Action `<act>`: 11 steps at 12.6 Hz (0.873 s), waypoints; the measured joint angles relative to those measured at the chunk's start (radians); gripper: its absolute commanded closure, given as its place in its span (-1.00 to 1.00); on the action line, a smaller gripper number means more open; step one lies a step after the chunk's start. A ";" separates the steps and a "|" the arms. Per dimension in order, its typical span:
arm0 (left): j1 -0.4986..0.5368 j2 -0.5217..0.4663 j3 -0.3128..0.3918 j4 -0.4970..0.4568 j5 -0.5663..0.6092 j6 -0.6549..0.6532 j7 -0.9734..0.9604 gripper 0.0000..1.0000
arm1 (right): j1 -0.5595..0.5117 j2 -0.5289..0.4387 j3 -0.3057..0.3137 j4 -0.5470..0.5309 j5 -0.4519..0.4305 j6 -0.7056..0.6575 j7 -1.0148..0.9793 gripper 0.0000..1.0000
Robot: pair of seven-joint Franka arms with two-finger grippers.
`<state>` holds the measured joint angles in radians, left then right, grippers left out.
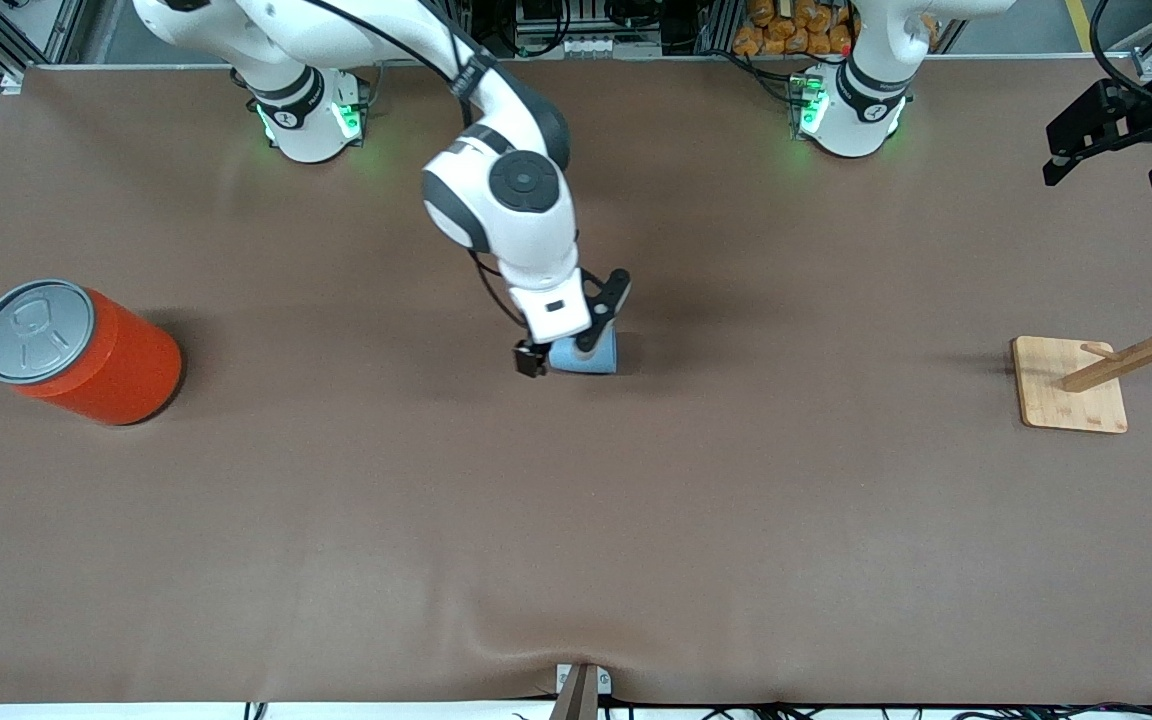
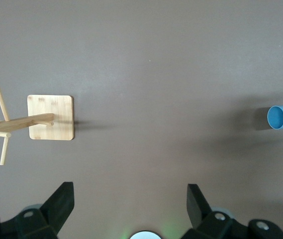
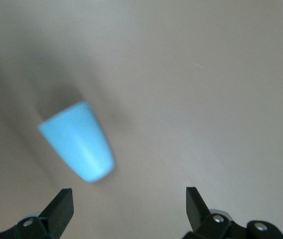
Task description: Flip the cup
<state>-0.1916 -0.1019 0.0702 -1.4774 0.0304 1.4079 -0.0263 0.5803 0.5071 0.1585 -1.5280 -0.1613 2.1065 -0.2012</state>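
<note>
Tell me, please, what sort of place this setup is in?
Probably a robotics lab: two Franka arms bolted along a brown-covered table, aluminium framing at its edge, and test props, an orange can and a wooden rack.

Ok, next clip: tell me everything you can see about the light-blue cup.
The cup is small, light blue, handleless, matte and plastic-looking, tapering to a rounded, narrower base. It lies on its side on the brown table, near the middle; the left wrist view shows its open mouth and hollow inside. The right end effector is open well above it, and the right wrist view shows a gap between cup and fingers, so nothing grips it. It lies well apart from the orange can and wooden rack.
</note>
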 measured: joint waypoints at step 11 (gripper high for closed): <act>-0.009 0.027 -0.016 -0.024 -0.043 -0.011 0.000 -1.00 | -0.468 -0.355 -0.147 0.011 0.178 -0.438 0.011 -1.00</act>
<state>-0.2004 -0.0752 0.0543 -1.5019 -0.0125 1.3965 -0.0263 0.1128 0.1523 0.0115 -1.5167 0.0167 1.6682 -0.1898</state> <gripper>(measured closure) 0.000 0.000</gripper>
